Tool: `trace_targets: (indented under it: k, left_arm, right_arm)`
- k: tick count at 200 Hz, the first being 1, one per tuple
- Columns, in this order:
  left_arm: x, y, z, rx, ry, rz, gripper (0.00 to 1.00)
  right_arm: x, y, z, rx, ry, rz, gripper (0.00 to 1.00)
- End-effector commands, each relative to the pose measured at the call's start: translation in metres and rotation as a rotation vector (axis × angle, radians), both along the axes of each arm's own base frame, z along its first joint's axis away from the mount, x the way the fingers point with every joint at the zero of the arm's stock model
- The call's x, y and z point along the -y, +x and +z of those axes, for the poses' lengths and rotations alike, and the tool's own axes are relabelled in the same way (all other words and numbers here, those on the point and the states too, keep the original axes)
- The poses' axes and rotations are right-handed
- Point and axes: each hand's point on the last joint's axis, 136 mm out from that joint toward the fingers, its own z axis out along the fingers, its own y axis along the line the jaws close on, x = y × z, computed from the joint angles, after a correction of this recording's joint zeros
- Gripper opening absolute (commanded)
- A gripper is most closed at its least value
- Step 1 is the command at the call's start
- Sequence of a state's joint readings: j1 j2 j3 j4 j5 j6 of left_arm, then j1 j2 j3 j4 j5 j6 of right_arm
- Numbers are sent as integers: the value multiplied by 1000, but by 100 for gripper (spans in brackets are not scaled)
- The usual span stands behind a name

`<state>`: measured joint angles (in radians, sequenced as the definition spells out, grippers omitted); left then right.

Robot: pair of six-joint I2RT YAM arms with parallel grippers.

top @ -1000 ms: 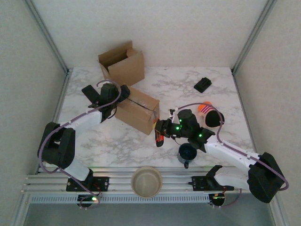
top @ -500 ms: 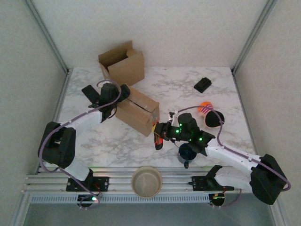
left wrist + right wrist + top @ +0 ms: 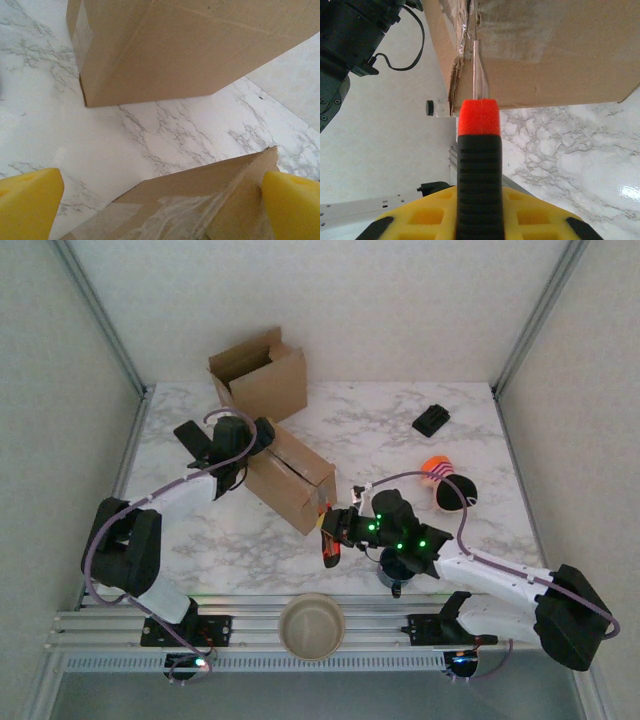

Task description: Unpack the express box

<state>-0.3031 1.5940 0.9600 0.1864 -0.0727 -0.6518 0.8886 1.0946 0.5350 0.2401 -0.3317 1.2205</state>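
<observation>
Top view: the taped brown cardboard express box [image 3: 290,475] lies on the white marble table [image 3: 400,440], left of centre, with one end toward the left arm and the other toward the right arm. The left gripper [image 3: 260,437] sits at the box's far-left end. In the left wrist view the left gripper [image 3: 160,205] has its jaws wide apart. The right yellow foam pad [image 3: 292,205] is against a corner of the express box [image 3: 200,205], and the left pad [image 3: 27,200] is clear of it with bare marble between. Clear packing tape [image 3: 175,215] shows on the box face. An open, empty-looking brown cardboard carton [image 3: 260,375] stands just behind, close to the express box; whether they touch I cannot tell. The right gripper [image 3: 345,525] is at the box's near-right end, clamped on a black ribbed-handle tool with a red cap and flat metal blade [image 3: 332,542]. In the right wrist view the yellow pads of the right gripper [image 3: 478,215] hold the tool [image 3: 478,165] by its handle. Its blade runs up to the taped seam at the edge of the express box [image 3: 560,50], and the tip appears to be at the seam. A dark blue mug [image 3: 397,565] stands just beside the right wrist. A beige bowl [image 3: 311,625] rests at the near rail. A small black block [image 3: 431,420] lies far right, well apart from the box. An orange-and-pink striped ball [image 3: 437,468] lies beside a black round object [image 3: 455,492].
</observation>
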Motion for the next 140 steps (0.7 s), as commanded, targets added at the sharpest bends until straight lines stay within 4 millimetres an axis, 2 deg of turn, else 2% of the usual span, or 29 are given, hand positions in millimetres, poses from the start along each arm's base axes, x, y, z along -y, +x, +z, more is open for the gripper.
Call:
trace_targets:
  k: [1,140]
  left_arm:
    - [-1,-22,-61,-194,35,0,100]
    - [0,-23,-71,-214,27,1,100]
  right_arm:
    - [-3,-31,-17,-79,-29,96,0]
    - [6,-36,-8,-46,-36,96,0]
